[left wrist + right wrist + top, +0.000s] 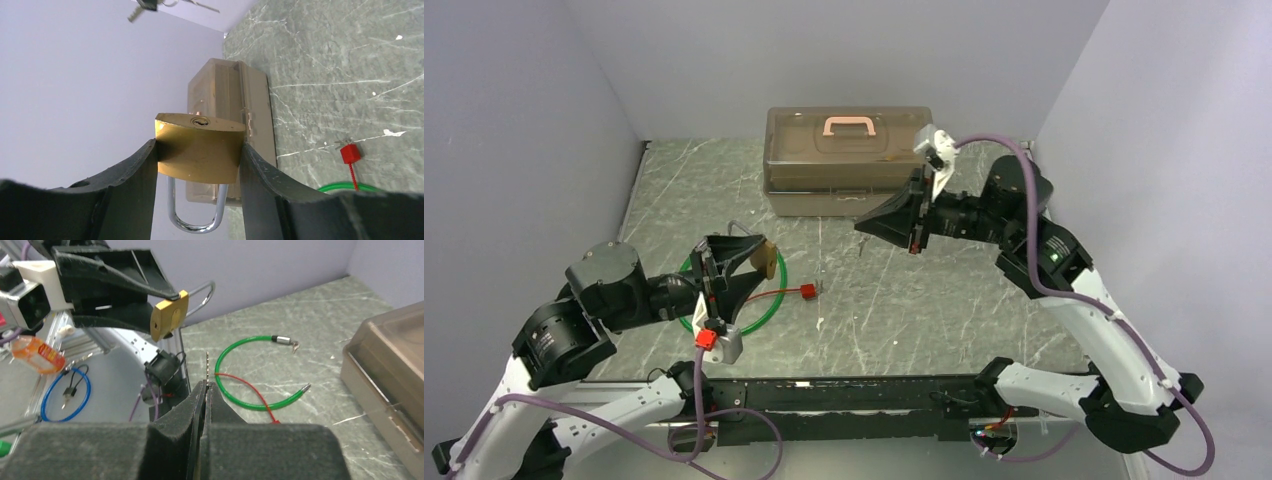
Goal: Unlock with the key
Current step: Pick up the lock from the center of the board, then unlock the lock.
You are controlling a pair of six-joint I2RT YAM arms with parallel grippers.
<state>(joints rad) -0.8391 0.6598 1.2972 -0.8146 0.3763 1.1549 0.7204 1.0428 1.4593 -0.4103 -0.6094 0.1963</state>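
My left gripper [759, 262] is shut on the sides of a small brass padlock [767, 258] and holds it in the air. In the left wrist view the padlock [200, 147] sits between the black fingers [125, 185], keyhole [200, 121] toward the camera, silver shackle [196, 220] facing away. My right gripper [206, 387] is shut on the key [207, 367], a thin silver blade sticking out past the fingertips. The key points toward the padlock [170, 320], short of it and lower in the right wrist view. Seen from above, the right gripper [861, 226] hovers to the right of the padlock.
A brownish translucent toolbox [849, 160] with a pink handle stands at the back of the table. A green cable loop [769, 300] and a red tag [806, 291] on red wire lie under the left gripper. Grey walls close in on three sides.
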